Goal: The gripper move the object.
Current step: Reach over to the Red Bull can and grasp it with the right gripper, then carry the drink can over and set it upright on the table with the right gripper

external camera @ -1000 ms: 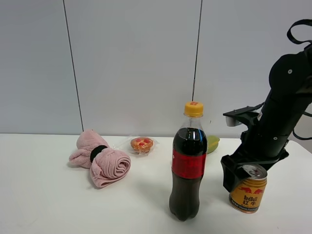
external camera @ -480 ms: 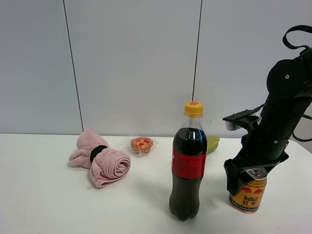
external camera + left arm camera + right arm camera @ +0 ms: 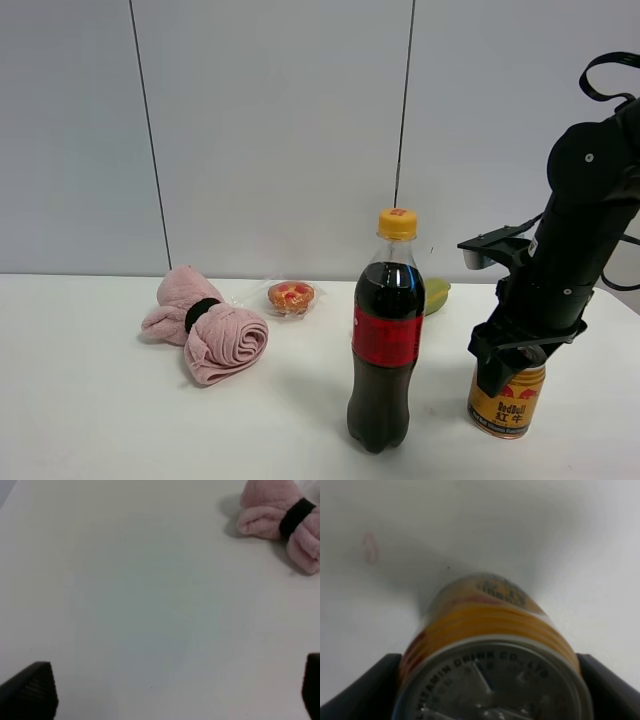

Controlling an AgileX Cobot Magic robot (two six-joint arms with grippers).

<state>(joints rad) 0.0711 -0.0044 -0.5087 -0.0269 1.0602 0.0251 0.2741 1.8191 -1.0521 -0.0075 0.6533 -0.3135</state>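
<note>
Supporting surface: white table [image 3: 90, 420], everything rests on it
Right arm: black, reaches in from the right edge of the high view, with the right gripper [image 3: 508, 372] set over the top of the can [image 3: 505, 405]
Right gripper state: clamped on the can, one black finger [image 3: 365, 685] against each side just under the silver rim
Cola bottle [image 3: 385, 340]: upright, yellow cap, red label, just left of the can, not touching it
Pink towel [image 3: 205, 335]: rolled, black band round it, well left of the bottle
Left gripper [image 3: 170, 687]: fingers wide apart over bare table, holding nothing
Can: gold, upright, front right of the table
Pastry [image 3: 291, 296]: in clear wrap, to the right of the towel
</note>
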